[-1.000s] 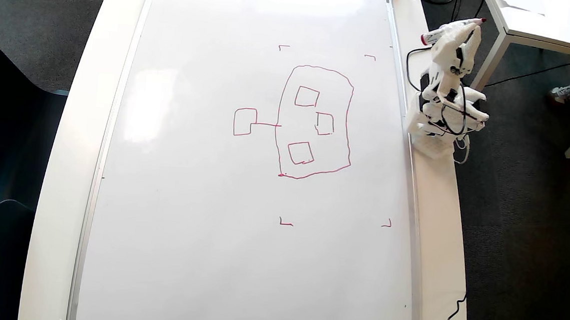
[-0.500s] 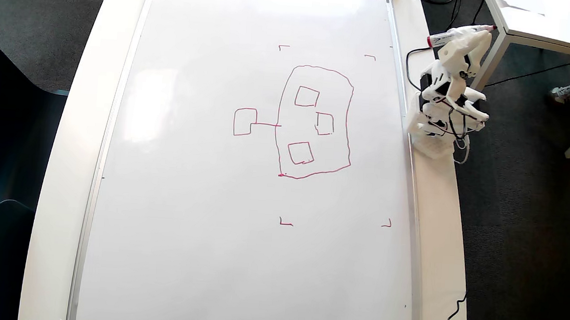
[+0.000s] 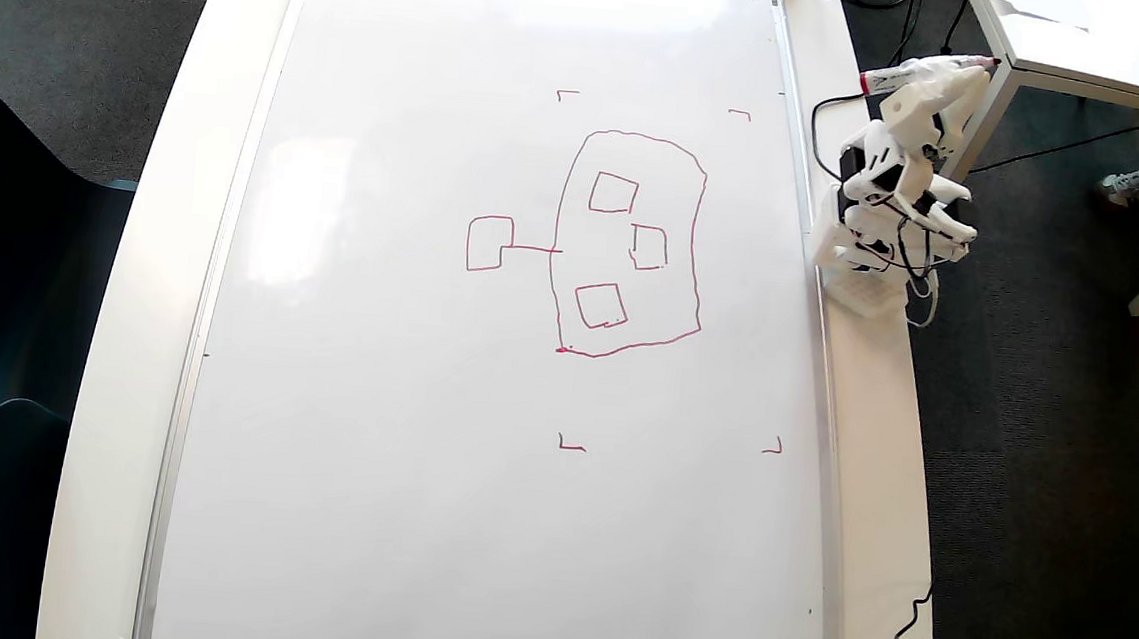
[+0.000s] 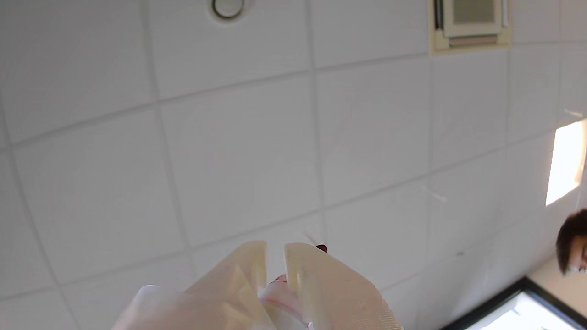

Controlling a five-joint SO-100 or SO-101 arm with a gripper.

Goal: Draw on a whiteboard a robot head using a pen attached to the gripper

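1. Count, overhead view: 1 whiteboard (image 3: 374, 396), 1 robot head (image 3: 629, 244) w/ 3 inner squares + 1 outer square at left, 4 corner marks (image 3: 572, 445).
2. Pen (image 3: 930, 71): off board, right of its frame. In wrist view only its dark tip (image 4: 322, 248) shows; barrel mostly hidden.
3. Gripper (image 4: 275, 256): narrow gap, clamped on pen, aimed at ceiling (image 4: 238, 151).

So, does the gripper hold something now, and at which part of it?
Yes. The gripper holds the pen around the barrel near its tip end; the other end sticks out toward the whiteboard. The pen is lifted beside the board.
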